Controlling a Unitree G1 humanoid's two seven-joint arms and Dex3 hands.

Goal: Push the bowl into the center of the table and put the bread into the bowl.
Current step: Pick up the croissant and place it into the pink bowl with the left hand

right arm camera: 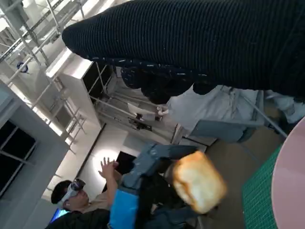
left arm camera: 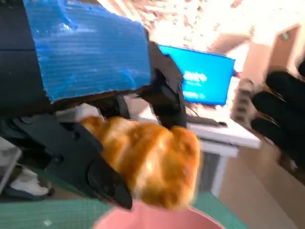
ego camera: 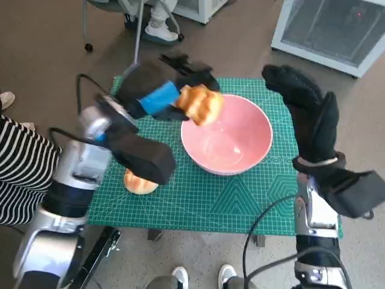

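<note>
Bread (ego camera: 201, 103) sits in our left robot hand (ego camera: 157, 90), whose black fingers (left arm camera: 90, 167) clasp it from both sides. We hold it in the air just over the left rim of the bowl (ego camera: 228, 133); in the left wrist view the loaf (left arm camera: 147, 160) hangs right above the pink rim (left arm camera: 157, 217). The bowl stands on the green mat (ego camera: 240, 192) that covers the counter, a little right of the mat's middle.

Our right robot hand (ego camera: 307, 108) is raised beside the bowl's right edge, gloved fingers spread and grasping nothing; it does not touch the rim.

A second bread (ego camera: 139, 182) lies on the mat near the left front, partly hidden under our left forearm (ego camera: 135, 153). A black cable (ego camera: 264, 223) loops across the mat's front edge by our right arm.

Round the counter we see a person in a striped top (ego camera: 21, 165) at the left, white shoes (ego camera: 204, 276) at the front and a chair base (ego camera: 150, 30) beyond. The right wrist view shows a seated person (right arm camera: 78, 200) with a raised hand behind the held bread.
</note>
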